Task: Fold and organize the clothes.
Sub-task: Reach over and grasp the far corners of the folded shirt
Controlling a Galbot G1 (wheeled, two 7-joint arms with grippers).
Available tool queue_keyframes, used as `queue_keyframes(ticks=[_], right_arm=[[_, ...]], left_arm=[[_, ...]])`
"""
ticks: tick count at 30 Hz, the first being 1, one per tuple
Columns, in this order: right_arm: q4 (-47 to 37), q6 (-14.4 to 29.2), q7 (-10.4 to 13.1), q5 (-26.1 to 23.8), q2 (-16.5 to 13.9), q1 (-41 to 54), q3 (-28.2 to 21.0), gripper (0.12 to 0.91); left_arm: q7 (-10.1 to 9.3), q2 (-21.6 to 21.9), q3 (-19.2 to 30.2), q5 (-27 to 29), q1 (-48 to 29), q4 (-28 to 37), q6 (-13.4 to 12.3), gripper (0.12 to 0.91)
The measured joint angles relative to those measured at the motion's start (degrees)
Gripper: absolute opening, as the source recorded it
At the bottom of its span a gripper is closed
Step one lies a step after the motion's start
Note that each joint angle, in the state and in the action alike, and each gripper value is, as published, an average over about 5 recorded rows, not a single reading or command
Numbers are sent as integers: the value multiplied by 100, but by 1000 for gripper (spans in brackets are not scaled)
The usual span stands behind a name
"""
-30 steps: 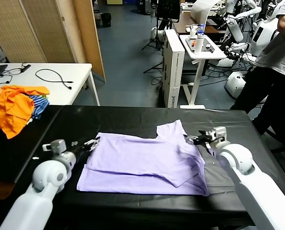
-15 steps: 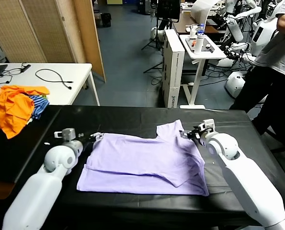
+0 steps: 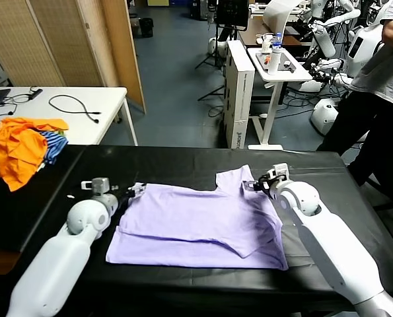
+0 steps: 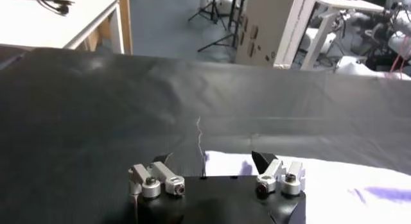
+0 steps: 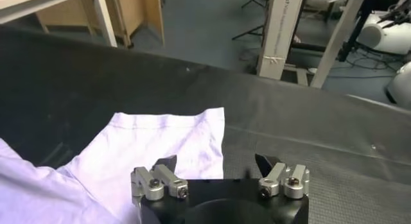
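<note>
A soft, pale purple shirt point(image 3: 199, 224) lies spread flat on the table point(image 3: 328, 165), which is covered with a smooth black sheet. The shirt is thin cotton with a few low wrinkles. Its bottom part is folded up over itself, so one corner makes a pointed flap near the front edge. One short sleeve sticks up toward the far side of the table. In the left wrist view a bit of darker purple shading point(image 4: 385, 194) shows on the cloth.

The left claw point(image 3: 135, 191) is at the shirt's left edge. Its two fingers are spread apart with nothing between them, and the shirt's edge lies just under the tips. The right claw point(image 3: 254, 185) is over the raised sleeve. Its fingers are also apart and empty. It may be touching the cloth, but this is hard to tell.

Both arms are round, white and shiny. Since a second ago, both claws have moved farther from the robot and closer in toward the shirt. The left claw has slid up along the left edge. The right claw has gone from beside the shirt's right side to above the sleeve. The shirt itself looks the same as before.

On the table's left corner sits a crumpled orange pile point(image 3: 18, 148) with a striped blue cloth point(image 3: 53, 140) tucked in it. A white desk point(image 3: 84, 112) behind holds a black cable point(image 3: 77, 105).
</note>
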Motion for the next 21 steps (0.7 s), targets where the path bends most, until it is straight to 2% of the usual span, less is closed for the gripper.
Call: queue_keyframes(ticks=[5, 9, 11, 14, 21], right_arm=[[-61, 0, -20, -26, 10, -7, -15, 565], [-88, 2, -58, -51, 5, -21, -12, 351], [-94, 4, -77, -68, 6, -28, -10, 242], [-103, 5, -94, -90, 17, -39, -8, 156], [-94, 5, -85, -141, 64, -73, 22, 140]], left_arm=[[59, -29, -4, 60, 53, 21, -39, 488], [93, -28, -6, 89, 118, -4, -42, 243], [108, -21, -7, 103, 152, -28, -40, 168], [128, -5, -8, 113, 184, -50, -38, 147], [230, 8, -52, 131, 244, -113, -86, 145]])
